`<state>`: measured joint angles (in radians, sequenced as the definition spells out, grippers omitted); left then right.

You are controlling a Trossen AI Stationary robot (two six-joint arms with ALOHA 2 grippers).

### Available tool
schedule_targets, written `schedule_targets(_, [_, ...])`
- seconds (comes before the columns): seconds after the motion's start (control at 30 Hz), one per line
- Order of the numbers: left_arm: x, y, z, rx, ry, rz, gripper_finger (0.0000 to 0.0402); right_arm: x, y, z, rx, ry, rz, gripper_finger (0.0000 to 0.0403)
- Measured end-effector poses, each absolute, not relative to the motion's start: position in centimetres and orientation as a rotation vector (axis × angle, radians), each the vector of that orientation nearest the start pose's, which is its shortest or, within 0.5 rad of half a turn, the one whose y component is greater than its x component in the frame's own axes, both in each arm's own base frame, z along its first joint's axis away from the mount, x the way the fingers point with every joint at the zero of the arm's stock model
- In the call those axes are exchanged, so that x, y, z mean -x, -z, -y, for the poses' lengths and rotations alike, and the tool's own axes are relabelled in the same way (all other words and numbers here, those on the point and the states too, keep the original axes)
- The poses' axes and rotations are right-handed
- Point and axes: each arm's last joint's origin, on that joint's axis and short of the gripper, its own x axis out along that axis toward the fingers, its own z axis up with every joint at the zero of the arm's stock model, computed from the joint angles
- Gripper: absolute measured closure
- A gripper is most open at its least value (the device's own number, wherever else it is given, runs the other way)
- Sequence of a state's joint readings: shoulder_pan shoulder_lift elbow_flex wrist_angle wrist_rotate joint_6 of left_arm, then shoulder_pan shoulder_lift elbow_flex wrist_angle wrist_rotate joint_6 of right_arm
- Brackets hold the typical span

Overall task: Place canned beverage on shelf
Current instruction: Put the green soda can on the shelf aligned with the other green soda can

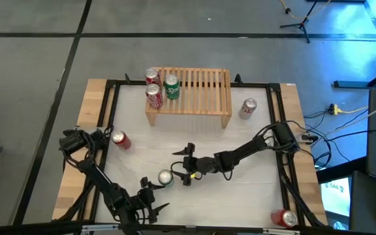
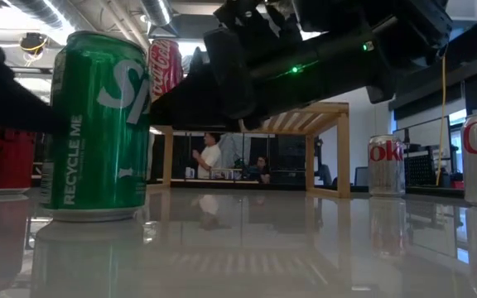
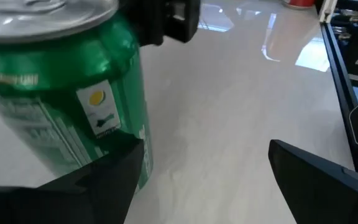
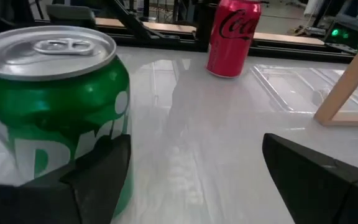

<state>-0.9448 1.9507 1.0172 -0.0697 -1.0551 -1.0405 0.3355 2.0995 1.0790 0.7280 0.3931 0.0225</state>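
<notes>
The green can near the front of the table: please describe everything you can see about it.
The green aluminium drink can stands upright on the glossy white table, in front of the wooden shelf. Its silver lid with pull tab is unopened. White lettering, including "RECYCLE ME", runs up its side. The open right gripper is just beside it, and the open left gripper is close on its other side. Neither clearly grips it; whether a finger touches it cannot be told.

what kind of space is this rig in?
Looks like a robotics lab or open workshop, not a home. The white table stands on a bare concrete floor with loose cables and a tripod nearby, and people sit at desks behind the shelf.
</notes>
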Motion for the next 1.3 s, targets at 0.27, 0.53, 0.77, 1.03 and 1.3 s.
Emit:
schedule_targets(0.27, [-21.7,-11.6,27.7,0.191,-0.367,-0.394,0.0065,-39.8,-12.7,-14.2,0.095,0.04,-0.275,0.004])
schedule_targets(0.53, [-21.2,-11.6,27.9,0.185,-0.368,-0.385,0.0065,-39.3,-12.7,-15.7,0.093,0.001,-0.274,0.004])
schedule_targets(0.77, [-21.2,-11.5,27.5,0.172,-0.39,-0.377,0.0065,-38.6,-12.9,-17.2,0.102,-0.067,-0.282,0.004])
schedule_targets(1.03, [-21.2,-11.5,27.6,0.172,-0.388,-0.378,0.0065,-37.6,-15.0,-17.0,0.15,-0.052,-0.368,0.004])
schedule_targets(1.3, [-21.2,-11.5,27.6,0.175,-0.383,-0.386,0.0065,-36.4,-17.8,-16.8,0.164,-0.056,-0.405,0.004])
